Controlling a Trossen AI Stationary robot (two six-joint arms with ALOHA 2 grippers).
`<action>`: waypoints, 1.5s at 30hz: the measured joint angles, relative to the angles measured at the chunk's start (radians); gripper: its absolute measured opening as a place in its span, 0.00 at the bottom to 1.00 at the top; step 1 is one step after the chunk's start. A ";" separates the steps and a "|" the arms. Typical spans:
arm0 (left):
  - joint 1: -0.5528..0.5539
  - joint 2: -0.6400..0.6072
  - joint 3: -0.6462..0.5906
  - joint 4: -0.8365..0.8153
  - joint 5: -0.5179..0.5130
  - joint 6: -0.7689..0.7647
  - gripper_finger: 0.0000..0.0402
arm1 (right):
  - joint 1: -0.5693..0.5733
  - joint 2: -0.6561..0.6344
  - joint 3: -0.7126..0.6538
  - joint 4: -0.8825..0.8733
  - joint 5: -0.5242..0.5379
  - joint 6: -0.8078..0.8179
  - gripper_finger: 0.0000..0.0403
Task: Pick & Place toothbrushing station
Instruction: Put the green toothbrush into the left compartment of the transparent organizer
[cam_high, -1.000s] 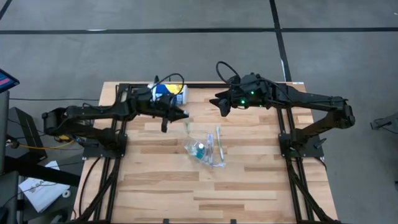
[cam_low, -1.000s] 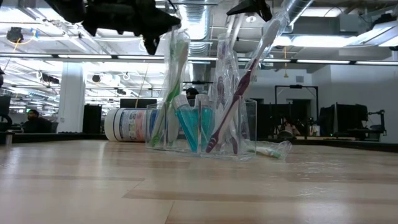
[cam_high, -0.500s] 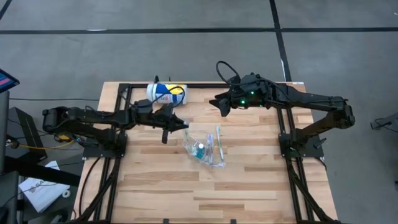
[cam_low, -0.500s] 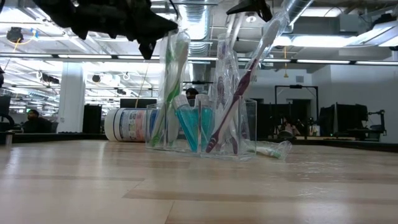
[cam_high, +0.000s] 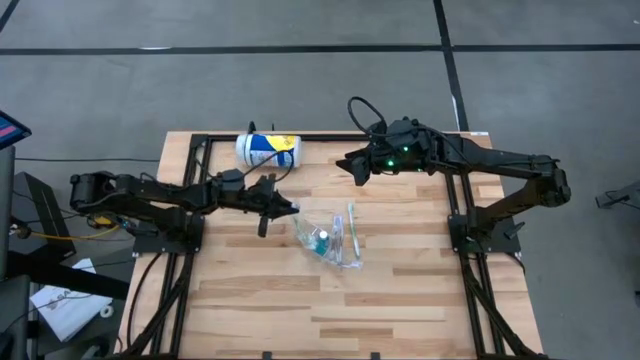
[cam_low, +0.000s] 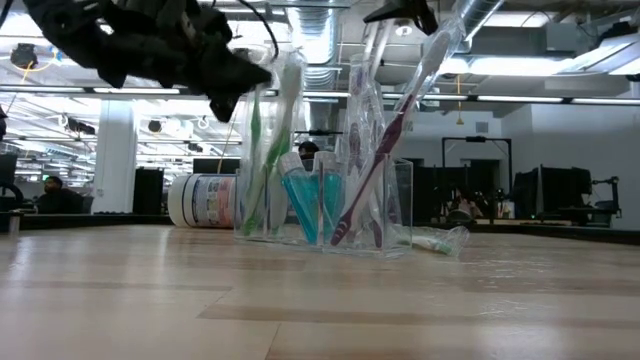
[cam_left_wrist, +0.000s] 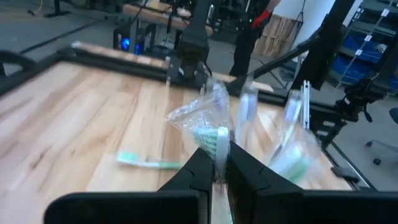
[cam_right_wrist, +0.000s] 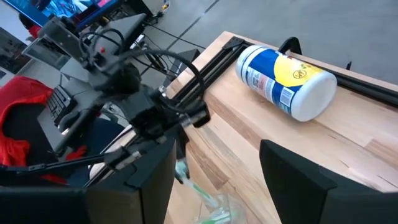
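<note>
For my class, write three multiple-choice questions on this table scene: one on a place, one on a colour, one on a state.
1. Where does the clear holder stand? A the table's middle B the floor C a chair
2. What colour are the toothpaste tubes? A red B blue C black
3. What is the left gripper doing? A hanging open B out of sight C gripping a toothbrush
1 A, it stands between the arms; 2 B, both tubes in the holder show blue; 3 C, it clamps the wrapped toothbrush, while the right gripper waits open above the table.
</note>
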 joint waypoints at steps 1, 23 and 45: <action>0.000 0.007 -0.009 0.005 0.004 -0.003 0.03 | 0.000 0.000 0.000 0.004 0.000 0.000 0.55; 0.001 0.224 -0.020 0.243 0.120 -0.036 0.25 | -0.009 0.000 0.000 0.038 0.000 -0.008 0.55; 0.012 0.016 -0.003 0.251 0.089 -0.089 0.48 | -0.033 0.000 0.016 0.044 0.005 -0.023 0.55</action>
